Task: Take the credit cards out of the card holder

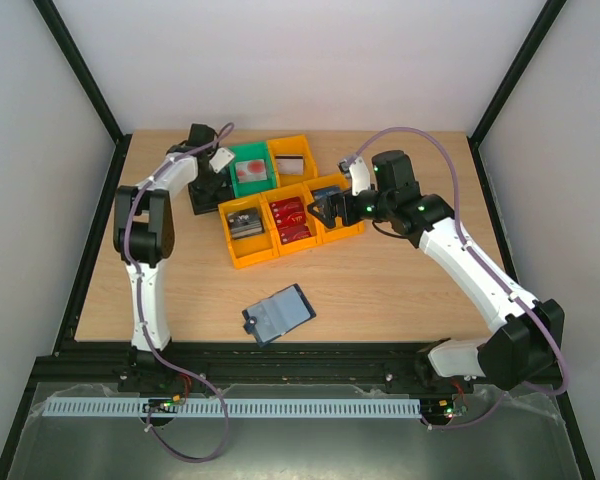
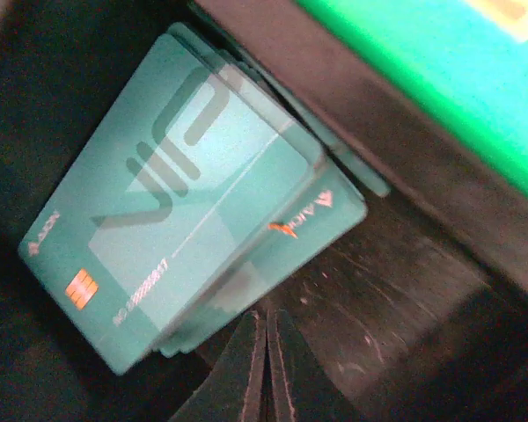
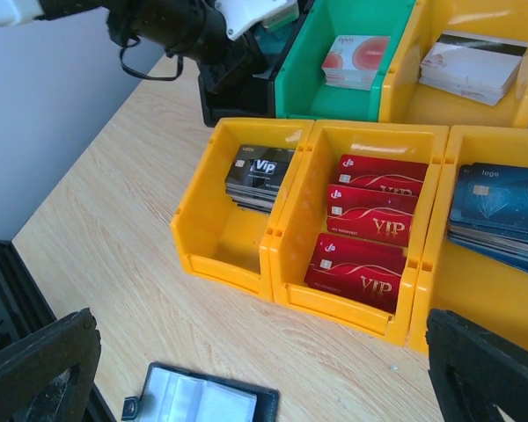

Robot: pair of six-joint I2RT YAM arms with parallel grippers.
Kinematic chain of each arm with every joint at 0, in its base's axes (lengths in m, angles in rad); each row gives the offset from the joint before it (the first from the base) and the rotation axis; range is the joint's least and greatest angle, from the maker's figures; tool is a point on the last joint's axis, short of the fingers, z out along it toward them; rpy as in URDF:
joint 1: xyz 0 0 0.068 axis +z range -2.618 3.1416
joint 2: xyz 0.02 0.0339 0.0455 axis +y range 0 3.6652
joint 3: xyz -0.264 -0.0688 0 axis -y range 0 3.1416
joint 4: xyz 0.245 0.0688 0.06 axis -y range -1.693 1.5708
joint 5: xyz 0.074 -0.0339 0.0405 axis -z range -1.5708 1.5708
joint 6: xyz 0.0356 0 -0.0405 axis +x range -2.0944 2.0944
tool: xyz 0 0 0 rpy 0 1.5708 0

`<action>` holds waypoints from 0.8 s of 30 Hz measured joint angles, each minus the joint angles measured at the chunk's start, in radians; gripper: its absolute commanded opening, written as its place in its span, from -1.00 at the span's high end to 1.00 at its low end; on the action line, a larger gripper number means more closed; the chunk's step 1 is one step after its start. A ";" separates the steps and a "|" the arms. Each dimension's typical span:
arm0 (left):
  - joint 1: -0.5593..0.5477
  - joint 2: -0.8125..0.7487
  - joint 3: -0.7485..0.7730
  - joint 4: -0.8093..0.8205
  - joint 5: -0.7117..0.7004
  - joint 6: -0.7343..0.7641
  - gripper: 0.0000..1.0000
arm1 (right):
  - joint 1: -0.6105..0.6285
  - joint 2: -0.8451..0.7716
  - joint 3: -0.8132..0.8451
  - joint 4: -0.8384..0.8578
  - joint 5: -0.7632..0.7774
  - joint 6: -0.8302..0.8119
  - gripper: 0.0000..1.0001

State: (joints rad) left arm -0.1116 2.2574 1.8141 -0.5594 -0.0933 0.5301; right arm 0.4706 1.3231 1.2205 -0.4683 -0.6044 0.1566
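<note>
Far left: a black plastic bin (image 1: 202, 200) holds a fanned stack of teal plastic credit cards (image 2: 185, 193) marked VIP. The left gripper (image 2: 266, 352) is down in that bin, jaws clenched together w/ nothing btwn them. Its tips are at the near edge of the teal stack; can't tell if they touch it.

Just right of it sits a green plastic bin (image 1: 250, 168) w/ white-and-pink cards (image 3: 356, 61), then a far yellow plastic bin (image 1: 292, 158) w/ white cards (image 3: 471, 66).

Nearer is a row of 3 yellow bins, side by side:
- left yellow bin (image 3: 216, 264): black VIP cards (image 3: 257, 174)
- middle yellow bin (image 3: 334, 303): red VIP cards (image 3: 365, 237), 3 overlapping
- right yellow bin (image 3: 475, 308): blue cards (image 3: 502, 207)

The dark navy folding card holder (image 1: 278, 314) lies open on the light wooden table (image 1: 400, 290), near centre, well apart from the bins & both grippers. Its grey-blue inside faces up; can't tell if any card sits in its slots.

The right gripper (image 1: 330, 210) hangs over the right yellow bin, jaws released & spread wide, holding nothing.
</note>
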 measured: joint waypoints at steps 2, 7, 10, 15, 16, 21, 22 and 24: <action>0.000 -0.040 -0.029 -0.002 0.025 -0.004 0.95 | 0.000 0.003 0.000 -0.005 -0.001 0.001 -0.97; 0.000 -0.206 -0.084 0.002 0.094 -0.036 0.33 | 0.005 0.029 0.001 -0.030 -0.002 0.014 -0.97; 0.000 -0.334 -0.134 0.022 0.131 -0.071 -0.20 | 0.039 0.040 0.000 -0.055 0.054 0.032 -0.98; 0.001 -0.548 -0.226 0.026 0.191 -0.153 -0.98 | 0.243 0.053 -0.010 -0.078 0.219 0.071 -0.99; 0.001 -0.581 -0.232 0.017 0.201 -0.174 -0.98 | 0.277 0.061 -0.013 -0.082 0.244 0.079 -0.99; 0.001 -0.732 -0.245 -0.034 0.234 -0.283 -0.98 | 0.478 0.172 -0.023 -0.148 0.436 0.127 -0.97; 0.001 -0.759 -0.251 -0.042 0.237 -0.302 -0.99 | 0.512 0.200 -0.023 -0.162 0.465 0.137 -0.97; 0.002 -0.837 -0.283 -0.051 0.241 -0.354 -0.99 | 0.585 0.264 -0.024 -0.189 0.515 0.158 -0.97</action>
State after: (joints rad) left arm -0.1101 1.4200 1.5307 -0.6109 0.1474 0.1761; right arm 1.0554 1.5867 1.1969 -0.6571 -0.0898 0.3141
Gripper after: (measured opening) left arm 0.992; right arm 0.988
